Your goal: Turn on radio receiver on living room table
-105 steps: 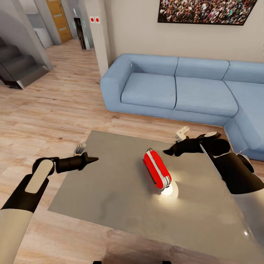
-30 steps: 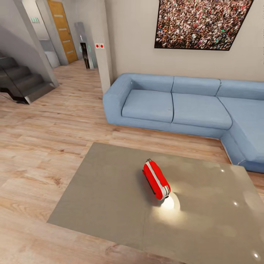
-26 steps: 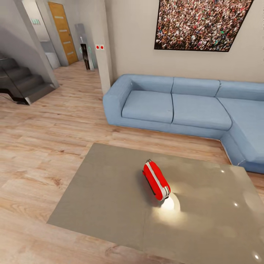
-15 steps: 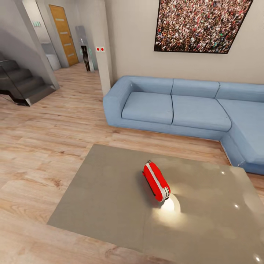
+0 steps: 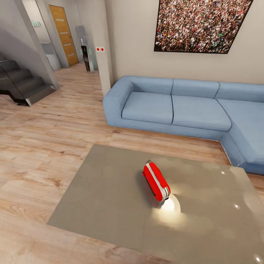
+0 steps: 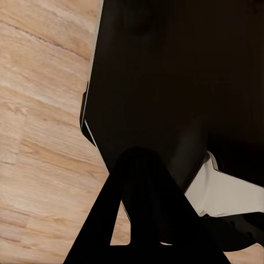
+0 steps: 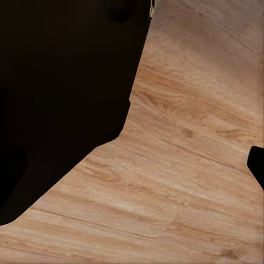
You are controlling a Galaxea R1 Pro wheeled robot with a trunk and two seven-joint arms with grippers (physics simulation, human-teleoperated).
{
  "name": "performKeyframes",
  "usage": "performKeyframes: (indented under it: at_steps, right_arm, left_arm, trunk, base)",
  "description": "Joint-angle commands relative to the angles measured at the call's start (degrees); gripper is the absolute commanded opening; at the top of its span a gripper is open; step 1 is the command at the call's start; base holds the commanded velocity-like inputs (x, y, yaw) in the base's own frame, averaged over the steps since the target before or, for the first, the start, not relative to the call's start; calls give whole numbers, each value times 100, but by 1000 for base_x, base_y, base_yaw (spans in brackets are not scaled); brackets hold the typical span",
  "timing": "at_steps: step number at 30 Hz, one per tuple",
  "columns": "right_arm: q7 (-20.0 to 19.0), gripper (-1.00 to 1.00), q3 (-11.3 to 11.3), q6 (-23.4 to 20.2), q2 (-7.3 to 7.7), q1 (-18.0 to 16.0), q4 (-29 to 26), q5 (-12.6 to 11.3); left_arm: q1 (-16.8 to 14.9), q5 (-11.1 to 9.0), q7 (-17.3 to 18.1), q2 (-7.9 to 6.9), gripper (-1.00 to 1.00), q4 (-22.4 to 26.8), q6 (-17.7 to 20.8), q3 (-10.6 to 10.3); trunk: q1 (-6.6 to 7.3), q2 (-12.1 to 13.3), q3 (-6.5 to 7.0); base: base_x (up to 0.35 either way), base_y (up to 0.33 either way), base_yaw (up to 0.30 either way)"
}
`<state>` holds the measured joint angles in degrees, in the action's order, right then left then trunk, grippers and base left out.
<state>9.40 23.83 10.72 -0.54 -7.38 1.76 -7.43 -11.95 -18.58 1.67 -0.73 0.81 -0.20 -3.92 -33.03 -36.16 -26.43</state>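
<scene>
Open worktop (image 5: 106, 198) is seen on every side of the radio receiver (image 5: 156, 180); the sofa (image 5: 176, 106) is set well behind it.

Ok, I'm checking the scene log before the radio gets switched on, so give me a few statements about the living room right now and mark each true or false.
1. The radio receiver lies on the table. True.
2. The radio is blue. False: it is red with a white stripe along its edge.
3. A blue sofa stands beyond the table, against the wall. True.
4. The framed picture over the sofa shows a landscape. False: it shows a dense crowd.
5. The radio sits at the table's near left corner. False: it sits around the middle of the top, next to a bright glare spot.
6. A staircase shows at the far left. True.
</scene>
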Motion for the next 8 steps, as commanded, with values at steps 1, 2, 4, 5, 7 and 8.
performKeyframes:
  at_steps: [1, 2, 4, 5, 7, 8]
  right_arm:
    - [0, 100, 3, 0, 0, 0, 0, 1]
    - [0, 100, 8, 0, 1, 0, 0, 7]
    - [0, 100, 29, 0, 1, 0, 0, 17]
    - [0, 100, 34, 0, 1, 0, 0, 19]
    - [0, 100, 39, 0, -3, 0, 0, 21]
    - [0, 100, 40, 0, -4, 0, 0, 21]
  left_arm:
    - [0, -5, 0, -1, -100, -2, 1, -1]
    - [0, -6, 0, -3, -100, -2, 1, -2]
    - [0, 6, 0, 1, -100, 5, -4, -5]
    - [0, 9, 0, 2, -100, 9, -5, -6]
    - [0, 11, 0, 2, -100, 17, -5, -2]
    - [0, 11, 0, 3, -100, 18, -6, 0]
  trunk:
    - [0, 0, 0]
    - [0, 0, 0]
    - [0, 0, 0]
    - [0, 0, 0]
    - [0, 0, 0]
    - [0, 0, 0]
  base:
    - [0, 0, 0]
    - [0, 0, 0]
    - [0, 0, 0]
    - [0, 0, 0]
    - [0, 0, 0]
    - [0, 0, 0]
